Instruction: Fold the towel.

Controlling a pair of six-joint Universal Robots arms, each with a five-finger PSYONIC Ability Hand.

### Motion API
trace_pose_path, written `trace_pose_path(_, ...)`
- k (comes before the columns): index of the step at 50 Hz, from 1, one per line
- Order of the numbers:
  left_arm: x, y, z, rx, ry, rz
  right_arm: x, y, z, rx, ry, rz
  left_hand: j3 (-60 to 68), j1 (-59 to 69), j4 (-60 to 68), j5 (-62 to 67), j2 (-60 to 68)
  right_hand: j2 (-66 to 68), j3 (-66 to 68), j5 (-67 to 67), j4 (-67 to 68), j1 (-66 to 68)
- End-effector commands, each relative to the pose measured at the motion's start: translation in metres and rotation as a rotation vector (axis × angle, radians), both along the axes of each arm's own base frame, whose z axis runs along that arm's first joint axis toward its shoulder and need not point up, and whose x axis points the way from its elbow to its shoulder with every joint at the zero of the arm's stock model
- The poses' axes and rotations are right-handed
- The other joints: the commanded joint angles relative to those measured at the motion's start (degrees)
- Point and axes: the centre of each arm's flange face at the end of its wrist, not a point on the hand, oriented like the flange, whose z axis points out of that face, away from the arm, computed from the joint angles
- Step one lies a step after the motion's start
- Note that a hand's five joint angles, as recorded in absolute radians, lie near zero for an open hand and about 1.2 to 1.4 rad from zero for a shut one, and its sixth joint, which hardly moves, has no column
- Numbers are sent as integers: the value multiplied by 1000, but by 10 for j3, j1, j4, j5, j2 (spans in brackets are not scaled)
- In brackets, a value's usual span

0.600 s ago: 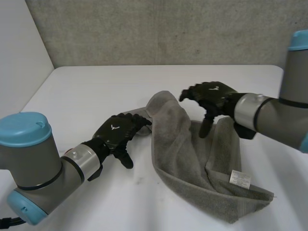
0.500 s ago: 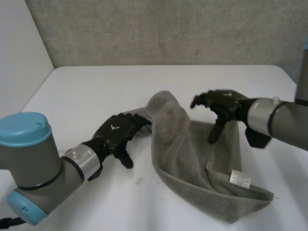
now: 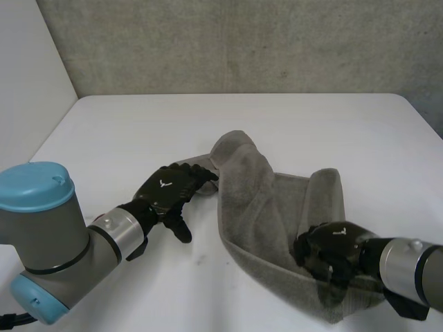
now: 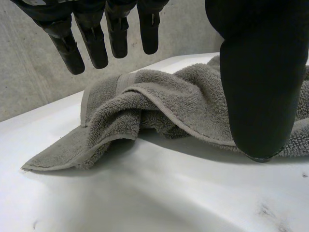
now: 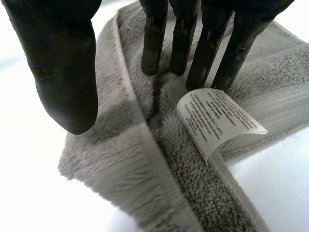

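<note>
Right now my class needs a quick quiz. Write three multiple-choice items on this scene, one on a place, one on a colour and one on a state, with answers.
1. Where is the right hand?
A. At the towel's near corner, by the label.
B. At the towel's far corner.
C. Clear of the towel.

2. What colour is the towel?
A. Red.
B. Grey.
C. Blue.

3. How is the left hand?
A. Shut on the towel.
B. Open.
C. Shut, holding nothing.

Answers:
1 A, its fingertips are at the label.
2 B, the pile is grey in every view.
3 B, its fingers and thumb are spread with nothing between them.
</note>
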Motion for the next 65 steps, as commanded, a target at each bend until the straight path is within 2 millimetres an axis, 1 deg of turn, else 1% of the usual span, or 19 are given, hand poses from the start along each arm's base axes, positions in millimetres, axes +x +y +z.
trace_pose_path(1, 0, 1, -1, 3, -1, -1, -1, 9, -13, -35, 16, 27, 14, 13, 13, 17, 15, 12, 7, 6, 12, 8)
trace_pose_path(10, 0, 0, -1, 2, 0, -1, -4, 9, -26, -77, 53, 20, 14, 13, 13, 17, 15, 31, 26, 25, 30, 27)
trace_pose_path(12, 0, 0, -1, 3, -1, -1, -5, 8, -30, -107, 71, 16, 14, 13, 13, 17, 15, 133, 128, 127, 132, 128)
trace_pose_path(13, 0, 0, -1, 3, -1, -1, -5, 8, -30, -107, 71, 16, 14, 13, 13, 17, 15, 133, 128, 128, 133, 129)
trace_pose_path(15, 0, 0, -1, 2, -1, 0, -6, 4, -32, -141, 90, 12, 14, 13, 13, 17, 15, 349, 344, 343, 348, 345)
trace_pose_path(16, 0, 0, -1, 2, -1, 0, -6, 4, -32, -141, 90, 12, 14, 13, 13, 17, 15, 350, 345, 345, 350, 346)
trace_pose_path(17, 0, 0, -1, -1, 0, 0, -7, 2, -31, -158, 99, 8, 14, 13, 13, 17, 15, 470, 465, 464, 470, 466)
trace_pose_path(19, 0, -1, 0, -4, 2, 0, -9, -3, -29, -174, 107, -6, 14, 13, 13, 17, 15, 493, 487, 487, 492, 488)
trace_pose_path(23, -2, -5, 7, -29, 13, 11, -12, -22, -13, -248, 102, -48, 29, 28, 28, 32, 30, 493, 488, 487, 492, 489)
trace_pose_path(26, -2, -8, 11, -44, 20, 16, -14, -29, -5, -282, 98, -65, 29, 28, 29, 32, 30, 493, 488, 487, 492, 489)
trace_pose_path(28, -5, -16, 21, -83, 30, 43, -21, -40, 15, -355, 86, -100, 29, 28, 29, 32, 30, 493, 488, 487, 492, 489)
trace_pose_path(34, -17, -29, 28, -126, 43, 56, -34, -56, 30, -438, 120, -132, 29, 28, 29, 32, 30, 493, 488, 487, 492, 489)
trace_pose_path(37, -24, -31, 26, -129, 45, 45, -37, -58, 32, -449, 134, -135, 29, 28, 29, 32, 30, 493, 488, 487, 492, 489)
trace_pose_path(39, -42, -30, 26, -140, 55, 3, -41, -61, 32, -463, 155, -136, 31, 30, 30, 33, 32, 493, 488, 487, 492, 489)
trace_pose_path(40, -42, -30, 26, -140, 55, 2, -41, -61, 32, -463, 155, -136, 31, 30, 30, 33, 32, 493, 488, 487, 492, 489)
trace_pose_path(45, -65, -47, 17, -156, 65, -27, -46, -65, 33, -469, 165, -147, 56, 55, 55, 59, 57, 493, 488, 487, 492, 489)
trace_pose_path(51, -76, -60, 6, -143, 58, -38, -56, -72, 33, -464, 159, -184, 68, 67, 67, 70, 69, 493, 488, 487, 492, 489)
trace_pose_path(53, -85, -64, 3, -137, 56, -55, -59, -75, 33, -463, 158, -198, 76, 75, 76, 79, 77, 493, 488, 487, 492, 489)
trace_pose_path(65, -109, -68, -14, -134, 15, -106, -63, -78, 34, -471, 160, -214, 118, 118, 118, 121, 119, 493, 488, 487, 492, 489)
